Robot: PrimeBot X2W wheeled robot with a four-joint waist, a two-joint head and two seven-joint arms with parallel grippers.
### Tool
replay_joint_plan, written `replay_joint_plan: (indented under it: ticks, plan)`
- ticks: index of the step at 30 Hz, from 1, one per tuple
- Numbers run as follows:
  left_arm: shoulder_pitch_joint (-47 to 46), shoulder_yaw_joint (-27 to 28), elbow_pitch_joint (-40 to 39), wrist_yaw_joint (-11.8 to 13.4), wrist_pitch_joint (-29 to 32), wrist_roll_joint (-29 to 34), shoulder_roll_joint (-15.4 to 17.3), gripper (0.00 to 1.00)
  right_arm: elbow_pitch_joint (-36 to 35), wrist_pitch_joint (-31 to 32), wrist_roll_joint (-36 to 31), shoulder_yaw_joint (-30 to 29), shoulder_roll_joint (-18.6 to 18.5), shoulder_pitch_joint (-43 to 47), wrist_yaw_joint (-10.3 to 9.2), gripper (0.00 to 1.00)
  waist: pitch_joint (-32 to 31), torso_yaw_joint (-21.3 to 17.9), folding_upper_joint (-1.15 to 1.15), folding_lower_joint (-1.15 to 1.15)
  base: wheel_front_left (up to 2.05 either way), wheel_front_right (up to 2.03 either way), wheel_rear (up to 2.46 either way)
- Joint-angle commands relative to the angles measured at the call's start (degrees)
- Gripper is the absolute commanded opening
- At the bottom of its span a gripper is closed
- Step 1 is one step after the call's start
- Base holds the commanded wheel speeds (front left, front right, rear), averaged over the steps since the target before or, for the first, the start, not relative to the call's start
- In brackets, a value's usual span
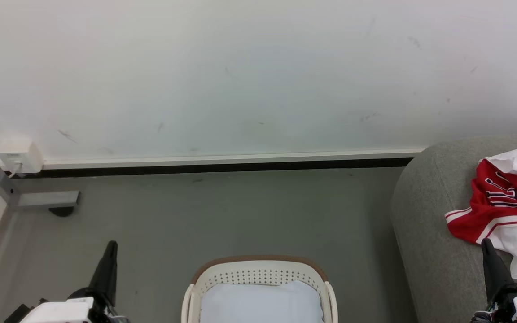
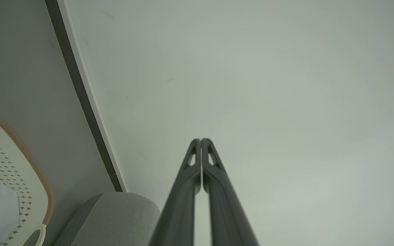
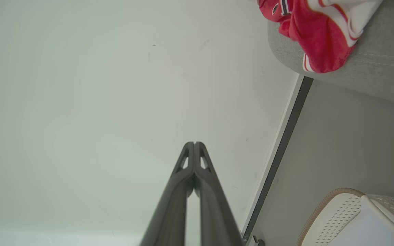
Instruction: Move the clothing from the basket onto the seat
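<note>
The red clothing [image 1: 505,202], with white stripes, dark numerals and white lining, lies crumpled on the grey seat [image 1: 424,233] at the right; it also appears on top of the seat as the clothing [image 3: 316,37] in the right wrist view. The cream basket [image 1: 258,273] with tan rim stands on the floor at bottom centre, with a pale blue-white cloth covering its base. My left gripper [image 1: 111,246] points up at lower left, shut and holding nothing, fingers pressed together [image 2: 200,140]. In front of the clothing my right gripper [image 1: 486,242] is shut too, with nothing in it [image 3: 194,143].
A white wall [image 1: 258,76] with a dark skirting strip runs behind the grey floor [image 1: 222,211]. A small white wall box [image 1: 19,156] and a metal frame [image 1: 38,197] sit at the left. The basket [image 2: 15,164] and seat corner [image 2: 115,215] appear in the left wrist view.
</note>
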Motion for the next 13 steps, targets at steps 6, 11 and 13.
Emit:
replay_joint_plan:
  ticks: [6, 11, 13]
  plan:
    - [-0.5, 0.1, -0.2, -0.2, 0.2, -0.8, 0.1, 0.0, 0.1, 0.0, -0.4, -0.3, 0.0, -0.7, -0.12, 0.0, 0.0, 0.0, 0.0, 0.0, 0.0, 0.0, 0.0]
    - [-0.5, 0.1, -0.2, -0.2, 0.2, -0.8, 0.1, 0.0, 0.1, 0.1, -0.4, -0.3, 0.0, -0.7, -0.12, 0.0, 0.0, 0.0, 0.0, 0.0, 0.0, 0.0, 0.0]
    - [-0.5, 0.1, -0.2, -0.2, 0.2, -0.8, 0.1, 0.0, 0.1, 0.1, -0.4, -0.3, 0.0, -0.7, -0.12, 0.0, 0.0, 0.0, 0.0, 0.0, 0.0, 0.0, 0.0]
